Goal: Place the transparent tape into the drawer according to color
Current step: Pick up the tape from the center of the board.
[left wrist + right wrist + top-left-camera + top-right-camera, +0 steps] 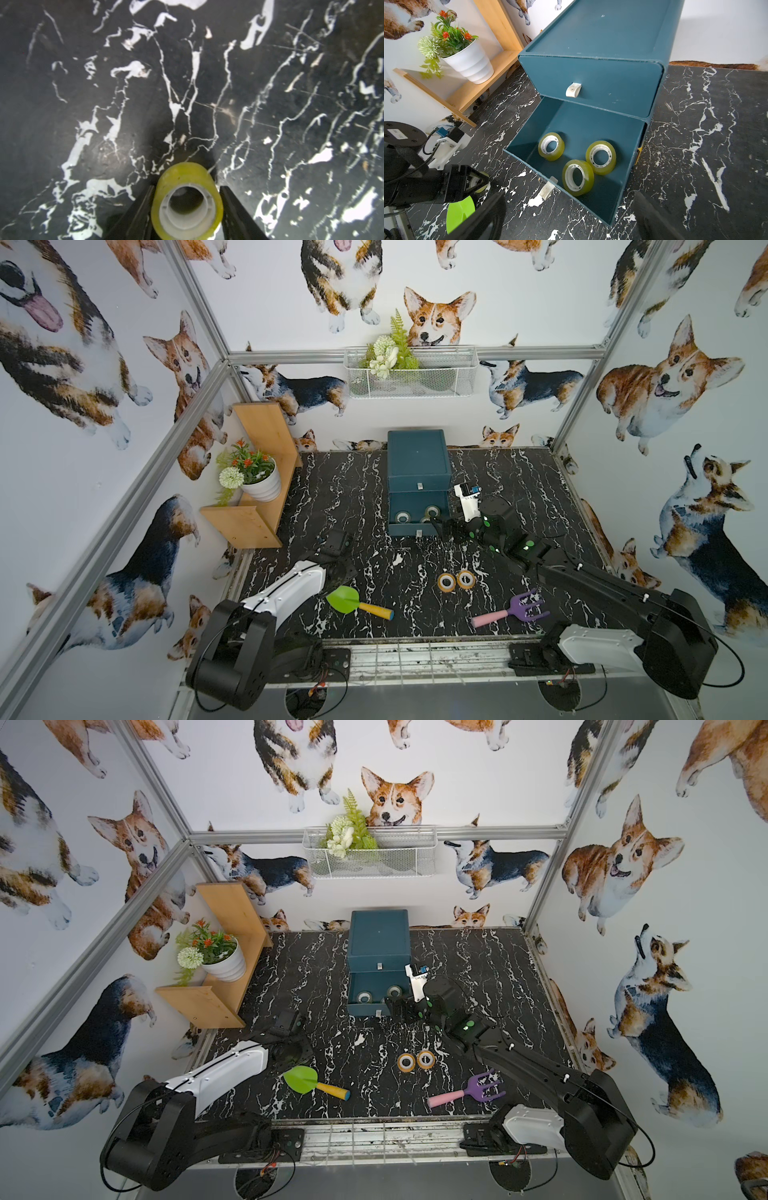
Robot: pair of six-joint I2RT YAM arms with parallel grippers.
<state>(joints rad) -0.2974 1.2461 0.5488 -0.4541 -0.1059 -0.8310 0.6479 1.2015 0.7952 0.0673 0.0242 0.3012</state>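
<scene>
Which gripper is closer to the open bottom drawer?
Right. The right gripper is open at the front corner of the drawer; the left gripper, shut on a yellow tape roll, sits off near the green shovel.

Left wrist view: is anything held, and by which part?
Left gripper pinches the yellow-green roll across its outer rim, one finger each side. Right gripper holds nothing.
</scene>
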